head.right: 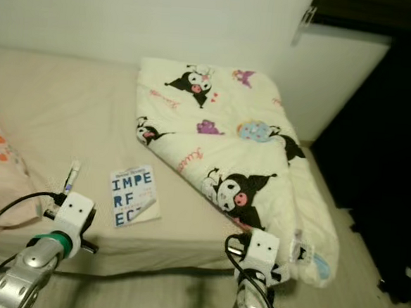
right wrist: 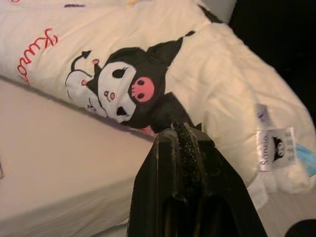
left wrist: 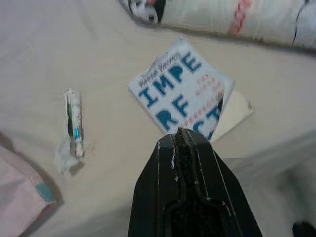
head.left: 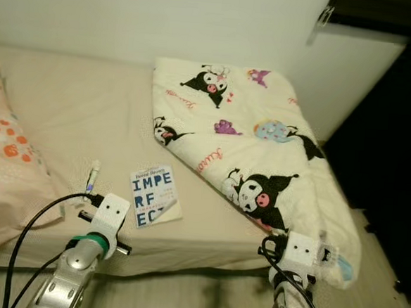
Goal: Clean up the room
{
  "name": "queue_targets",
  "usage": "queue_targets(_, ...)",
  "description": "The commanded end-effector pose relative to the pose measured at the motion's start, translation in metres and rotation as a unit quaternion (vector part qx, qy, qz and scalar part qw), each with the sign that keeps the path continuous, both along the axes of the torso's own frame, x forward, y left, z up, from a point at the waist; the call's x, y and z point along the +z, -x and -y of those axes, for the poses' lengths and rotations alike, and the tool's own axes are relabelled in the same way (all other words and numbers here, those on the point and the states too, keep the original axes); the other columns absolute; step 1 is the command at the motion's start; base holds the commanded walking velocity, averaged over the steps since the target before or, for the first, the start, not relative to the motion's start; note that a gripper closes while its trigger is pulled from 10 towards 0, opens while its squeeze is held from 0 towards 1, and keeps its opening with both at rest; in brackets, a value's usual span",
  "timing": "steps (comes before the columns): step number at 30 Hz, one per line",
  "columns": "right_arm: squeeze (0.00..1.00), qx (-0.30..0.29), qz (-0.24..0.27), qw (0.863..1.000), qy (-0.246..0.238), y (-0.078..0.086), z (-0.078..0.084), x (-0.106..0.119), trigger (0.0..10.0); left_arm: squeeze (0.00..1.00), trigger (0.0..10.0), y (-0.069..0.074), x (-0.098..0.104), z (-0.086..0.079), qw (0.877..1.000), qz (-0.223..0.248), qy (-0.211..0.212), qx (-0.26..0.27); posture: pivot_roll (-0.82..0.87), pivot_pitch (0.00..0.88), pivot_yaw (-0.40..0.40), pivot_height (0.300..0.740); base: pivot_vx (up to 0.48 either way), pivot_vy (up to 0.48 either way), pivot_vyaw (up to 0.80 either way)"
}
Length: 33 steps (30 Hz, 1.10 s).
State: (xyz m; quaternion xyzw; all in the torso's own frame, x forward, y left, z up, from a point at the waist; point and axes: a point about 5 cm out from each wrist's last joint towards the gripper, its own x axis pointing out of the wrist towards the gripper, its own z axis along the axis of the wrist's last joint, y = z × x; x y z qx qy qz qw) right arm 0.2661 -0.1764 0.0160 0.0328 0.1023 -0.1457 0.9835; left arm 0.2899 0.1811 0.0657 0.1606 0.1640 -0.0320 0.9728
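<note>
A: Blanket first. Can you see all of it?

B: No. It is folded, with black cartoon characters on it. One corner hangs off the bed past the right gripper, so part is out of sight. A small tag sits near that corner, and it reads Sanrio.

A: And the book?

B: It lies flat on the sheet, just ahead of the left gripper. Big blue letters say IMPE, RF. The last row is partly covered by a bent corner and by the gripper.

A: What is that little thing beside it?

B: A small tube in a torn wrapper, off to one side of the left gripper, apart from the book. I cannot tell what it is. A pillow with orange spots is cut off at the edge.

A: How are the arms?

B: Both are held low at the near edge of the bed, pointing forward. Each gripper's fingers are pressed together, holding nothing.
</note>
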Motion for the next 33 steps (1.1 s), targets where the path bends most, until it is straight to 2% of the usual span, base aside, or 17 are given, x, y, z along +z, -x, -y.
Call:
queue_targets(1, 0.00, -0.006, -0.016, 1.000, 0.002, 0.004, 0.004, -0.007, 10.0, 0.00, 10.0, 0.001, -0.004, 0.005, 1.000, -0.006, 0.002, 0.000, 0.16, 0.002, -0.050, 0.740, 0.000, 0.000, 0.00)
queue_targets(3, 0.00, 0.011, -0.017, 1.000, 0.012, 0.001, -0.001, -0.006, 10.0, 0.00, 10.0, -0.001, -0.001, 0.012, 1.000, 0.002, 0.025, 0.006, 0.16, 0.000, -0.051, 0.740, 0.000, 0.000, 0.00)
queue_targets(5, 0.00, 0.029, -0.013, 0.999, 0.021, -0.004, -0.006, -0.003, 10.0, 0.00, 10.0, -0.003, 0.000, 0.015, 1.000, 0.011, 0.022, -0.002, 0.16, 0.000, -0.050, 0.740, 0.000, 0.000, 0.00)
queue_targets(10, 0.00, 0.085, -0.008, 0.996, 0.008, -0.017, -0.022, 0.004, 10.0, 0.00, 10.0, -0.006, 0.002, 0.009, 1.000, 0.021, 0.022, 0.002, 0.17, 0.013, -0.041, 0.740, 0.000, 0.000, 0.00)
queue_targets(12, 0.00, 0.116, -0.018, 0.993, 0.003, -0.022, -0.029, 0.007, 10.0, 0.00, 10.0, -0.008, 0.004, 0.002, 1.000, 0.015, 0.013, 0.020, 0.17, 0.028, -0.040, 0.740, 0.000, 0.000, 0.00)
queue_targets(15, 0.00, 0.121, -0.027, 0.992, -0.012, -0.024, -0.031, 0.005, 10.0, 0.00, 10.0, -0.008, 0.005, -0.001, 0.999, 0.025, 0.032, 0.036, 0.17, 0.034, -0.043, 0.740, 0.000, 0.000, 0.00)
queue_targets(20, 0.00, 0.134, -0.037, 0.990, -0.011, -0.023, -0.035, 0.002, 10.0, 0.00, 10.0, -0.008, 0.006, -0.002, 0.999, 0.034, 0.020, 0.027, 0.17, 0.035, -0.041, 0.740, 0.000, 0.000, 0.00)
queue_targets(33, 0.00, 0.149, -0.057, 0.987, -0.011, -0.020, -0.034, -0.002, 10.0, 0.00, 10.0, -0.008, 0.004, -0.004, 0.999, 0.024, 0.030, 0.030, 0.16, 0.067, -0.041, 0.740, 0.000, 0.000, 0.00)
